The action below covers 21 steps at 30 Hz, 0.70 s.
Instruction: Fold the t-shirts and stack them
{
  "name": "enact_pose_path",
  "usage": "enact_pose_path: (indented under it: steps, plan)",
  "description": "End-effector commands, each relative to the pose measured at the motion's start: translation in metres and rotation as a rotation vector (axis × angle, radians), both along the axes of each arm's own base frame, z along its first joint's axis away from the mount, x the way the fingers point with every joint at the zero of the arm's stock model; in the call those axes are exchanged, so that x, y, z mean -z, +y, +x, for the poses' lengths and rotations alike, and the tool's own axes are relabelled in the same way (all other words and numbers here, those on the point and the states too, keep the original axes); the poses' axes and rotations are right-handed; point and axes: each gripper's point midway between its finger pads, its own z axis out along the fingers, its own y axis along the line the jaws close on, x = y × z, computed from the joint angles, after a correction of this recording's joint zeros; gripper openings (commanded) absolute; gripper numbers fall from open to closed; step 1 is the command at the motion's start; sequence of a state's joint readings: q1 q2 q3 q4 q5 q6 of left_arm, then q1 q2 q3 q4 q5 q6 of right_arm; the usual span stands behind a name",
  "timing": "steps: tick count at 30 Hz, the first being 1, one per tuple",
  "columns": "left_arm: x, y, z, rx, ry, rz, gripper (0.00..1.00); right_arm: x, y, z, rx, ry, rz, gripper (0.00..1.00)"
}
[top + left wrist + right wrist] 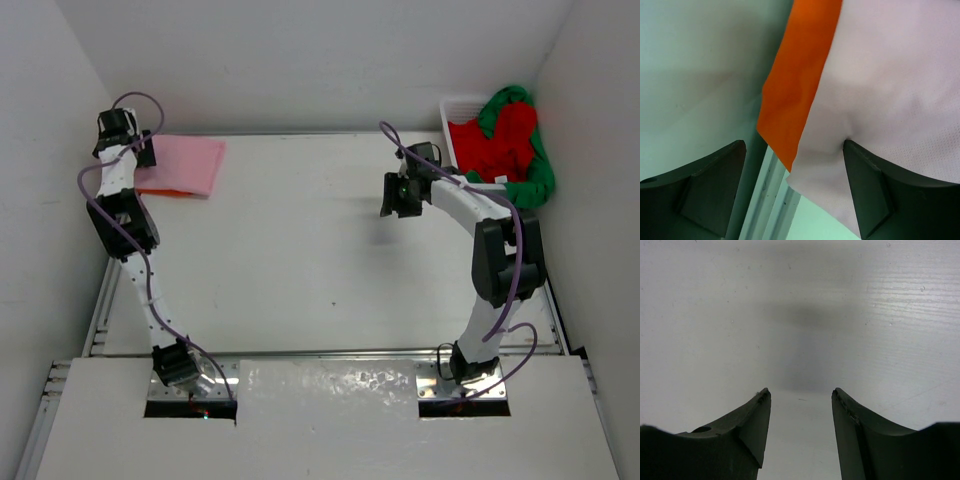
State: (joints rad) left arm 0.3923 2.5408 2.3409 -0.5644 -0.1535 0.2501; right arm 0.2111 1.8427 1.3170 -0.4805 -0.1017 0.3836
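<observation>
A folded pink t-shirt (pixel 188 164) lies at the table's far left on top of a folded orange t-shirt (pixel 166 191), whose edge peeks out at the front. My left gripper (pixel 142 152) is open over the stack's left edge. In the left wrist view the gripper (pixel 794 145) straddles the corner of the pink cloth (pixel 890 90) and the orange cloth (pixel 795 85); its right finger (pixel 865 185) touches the pink cloth. The red t-shirt (pixel 500 145) and green t-shirt (pixel 540 180) lie crumpled in the basket. My right gripper (pixel 400 196) (pixel 800 391) is open and empty above bare table.
The white mesh basket (pixel 455 105) stands at the far right corner against the wall. A metal rail (pixel 770 200) runs along the table's left edge just under the stack's corner. White walls close in the table on the left, back and right.
</observation>
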Motion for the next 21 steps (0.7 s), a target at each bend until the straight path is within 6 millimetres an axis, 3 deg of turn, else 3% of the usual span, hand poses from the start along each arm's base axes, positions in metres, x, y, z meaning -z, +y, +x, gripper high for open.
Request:
enact_pose_path:
  steps: [1, 7, 10, 11, 13, 14, 15, 16, 17, 18, 19, 21]
  plan:
    - [-0.057, 0.017, -0.002, -0.042, -0.129, 0.005, 0.77, -0.026, 0.001, 0.008, -0.019, -0.080, 0.006, 0.51]
    - [-0.067, -0.016, 0.003, 0.081, -0.170, -0.108, 0.77, -0.030, 0.001, 0.006, -0.024, -0.082, 0.005, 0.51]
    - [-0.078, -0.023, -0.002, 0.104, -0.170, -0.128, 0.78, -0.031, 0.001, 0.006, -0.022, -0.086, 0.007, 0.51]
    - [-0.094, -0.027, -0.004, 0.121, -0.186, -0.123, 0.78, -0.032, 0.001, 0.006, -0.022, -0.089, 0.008, 0.51]
    - [-0.104, -0.045, -0.007, 0.233, -0.189, -0.128, 0.78, -0.032, 0.001, 0.005, -0.020, -0.087, 0.009, 0.51]
    - [-0.134, -0.054, -0.012, 0.290, -0.226, -0.087, 0.78, -0.032, 0.001, 0.005, -0.021, -0.087, 0.010, 0.51]
    - [-0.116, -0.071, -0.022, 0.352, -0.172, -0.094, 0.78, -0.032, 0.001, 0.005, -0.019, -0.088, 0.011, 0.51]
    - [-0.116, -0.094, -0.024, 0.495, -0.133, -0.017, 0.78, -0.030, 0.002, 0.003, -0.022, -0.083, 0.014, 0.51]
    - [-0.137, -0.109, -0.035, 0.570, -0.131, 0.057, 0.78, -0.030, 0.002, 0.004, -0.022, -0.085, 0.017, 0.51]
    - [-0.098, -0.123, -0.056, 0.612, -0.010, 0.077, 0.81, -0.029, 0.002, 0.003, -0.020, -0.083, 0.019, 0.51]
    - [-0.082, -0.145, -0.073, 0.709, 0.085, 0.188, 0.85, -0.027, 0.003, 0.003, -0.016, -0.082, 0.025, 0.51]
    - [-0.069, -0.168, -0.080, 0.781, 0.141, 0.269, 0.88, -0.023, 0.004, 0.001, -0.015, -0.077, 0.031, 0.51]
